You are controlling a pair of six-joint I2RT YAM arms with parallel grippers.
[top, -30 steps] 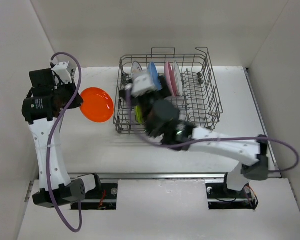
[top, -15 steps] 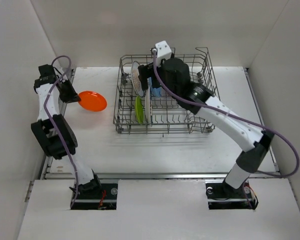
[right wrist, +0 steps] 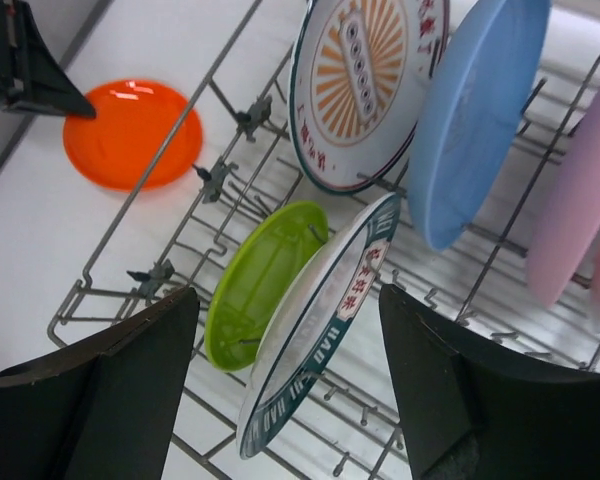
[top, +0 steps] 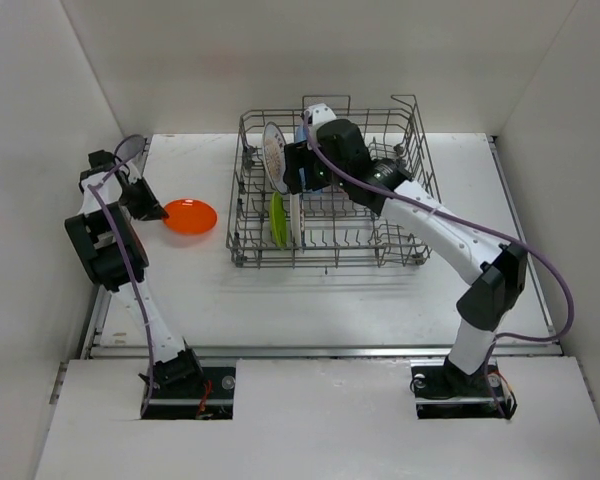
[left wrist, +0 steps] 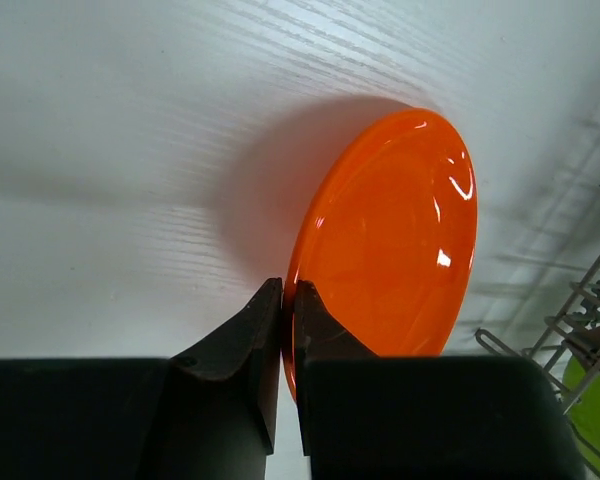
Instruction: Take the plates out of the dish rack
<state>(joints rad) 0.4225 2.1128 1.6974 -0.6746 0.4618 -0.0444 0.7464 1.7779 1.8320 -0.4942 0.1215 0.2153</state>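
Orange plate [left wrist: 390,240] clamped at its rim by left gripper [left wrist: 288,295], at 9 o'clock of rack [top: 423,190], right gripper [right wrist: 288,300] spread wide astride white plate [right wrist: 325,310]

Bare table [top: 310,300] before dish rack [top: 330,262], green plate [right wrist: 265,280] crowding patterned plate [right wrist: 325,310], tines [right wrist: 427,295] around

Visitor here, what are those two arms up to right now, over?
Left jaws shut on orange plate, outside dish rack. Right jaws open over green-rimmed white plate. Lime plate close beside it.
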